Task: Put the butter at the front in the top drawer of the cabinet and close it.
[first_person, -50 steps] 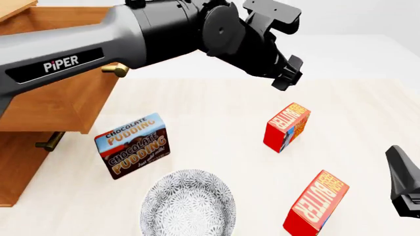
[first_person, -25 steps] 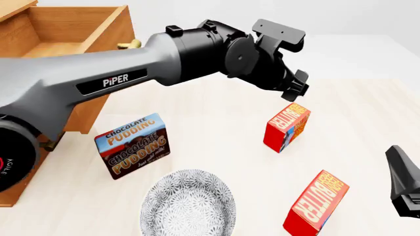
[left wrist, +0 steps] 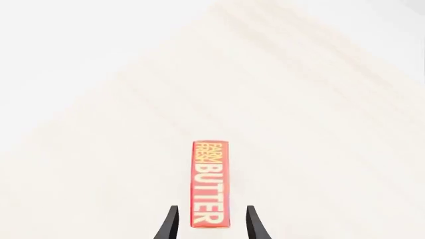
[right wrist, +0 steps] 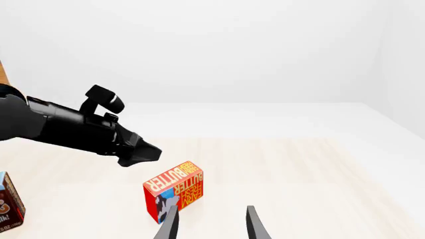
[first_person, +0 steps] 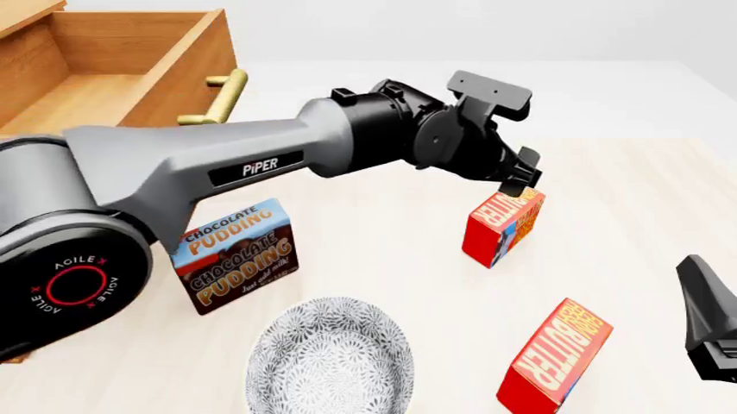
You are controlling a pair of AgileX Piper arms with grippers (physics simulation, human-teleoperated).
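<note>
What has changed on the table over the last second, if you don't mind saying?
The left gripper has swung down and forward to hover open just above the farther butter. Nothing was grasped or released. Both butter cartons, the pudding box, bowl and right gripper stayed put.

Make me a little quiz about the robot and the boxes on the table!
1. True or false: the top drawer is open.
2. Which box is the left gripper right over? A) the far butter B) the near butter C) the pudding box
3. How many butter cartons stand on the table?

Key: 1 true; 2 A; 3 two.
</note>
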